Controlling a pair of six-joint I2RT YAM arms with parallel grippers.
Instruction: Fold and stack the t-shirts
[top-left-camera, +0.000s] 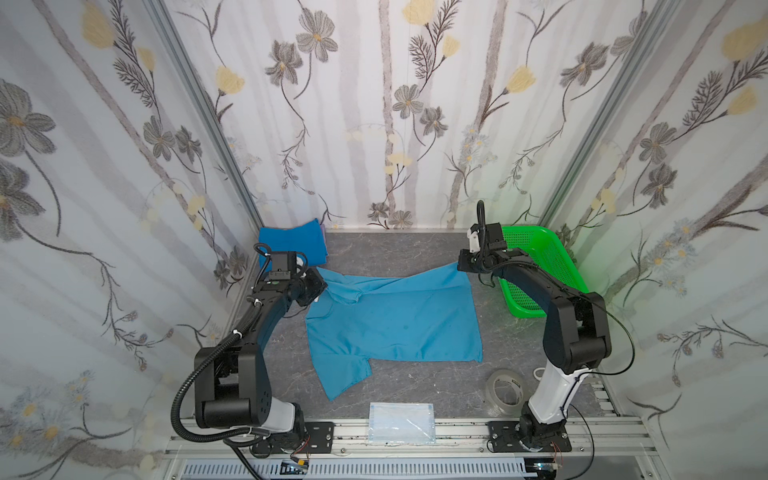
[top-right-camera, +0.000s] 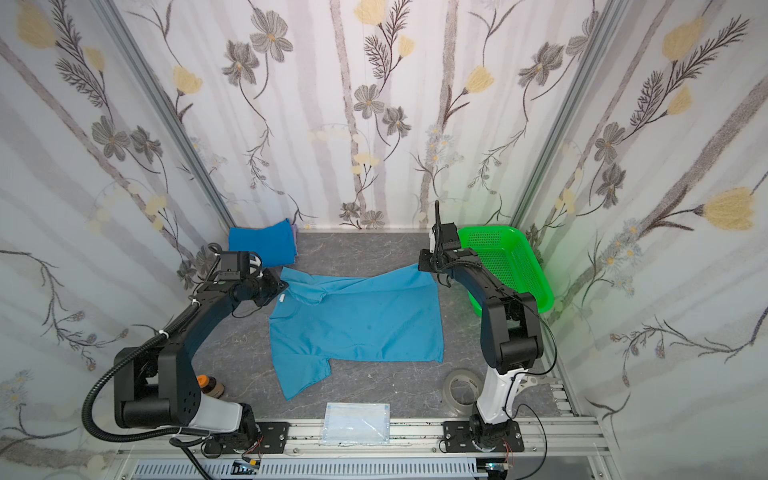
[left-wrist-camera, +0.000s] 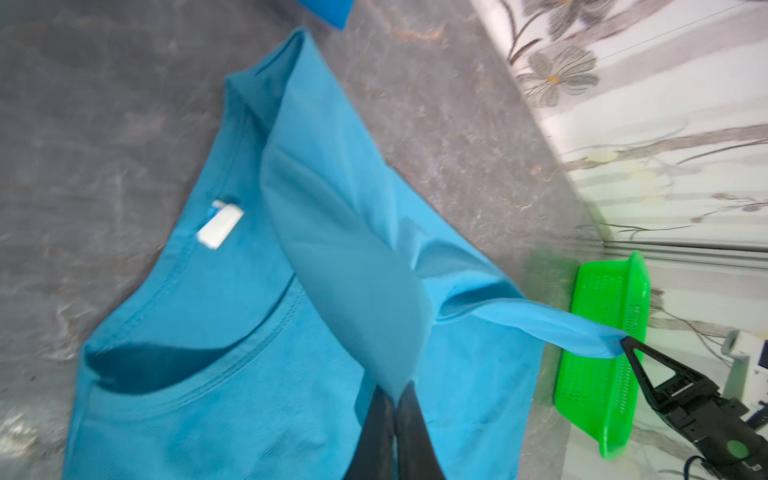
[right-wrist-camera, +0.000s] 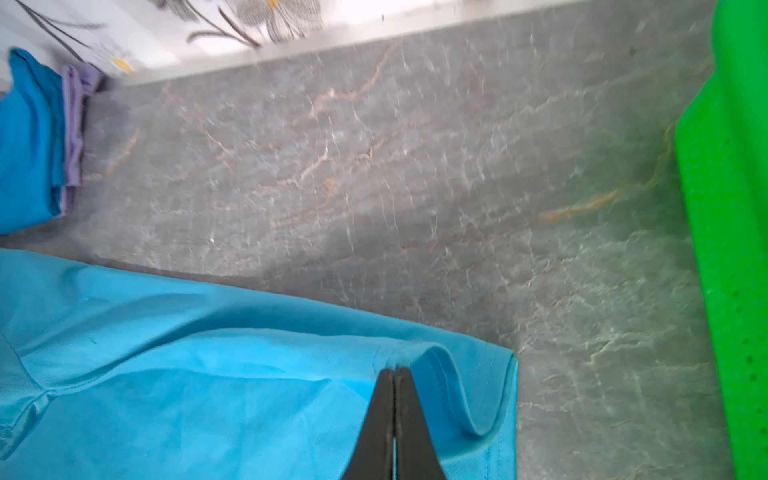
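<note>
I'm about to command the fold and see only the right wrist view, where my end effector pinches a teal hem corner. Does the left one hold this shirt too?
Observer: Yes, the left end effector is shut on a fold of the teal t-shirt beside the collar, near the white neck label.
Operator: Is the cloth between the grips off the table?
Observer: Only its far edge, raised from the left grip to the right end effector; the body lies flat on the table.
Operator: Anything at the near side?
Observer: A packet of face masks lies at the near edge, apart from the shirt.
</note>
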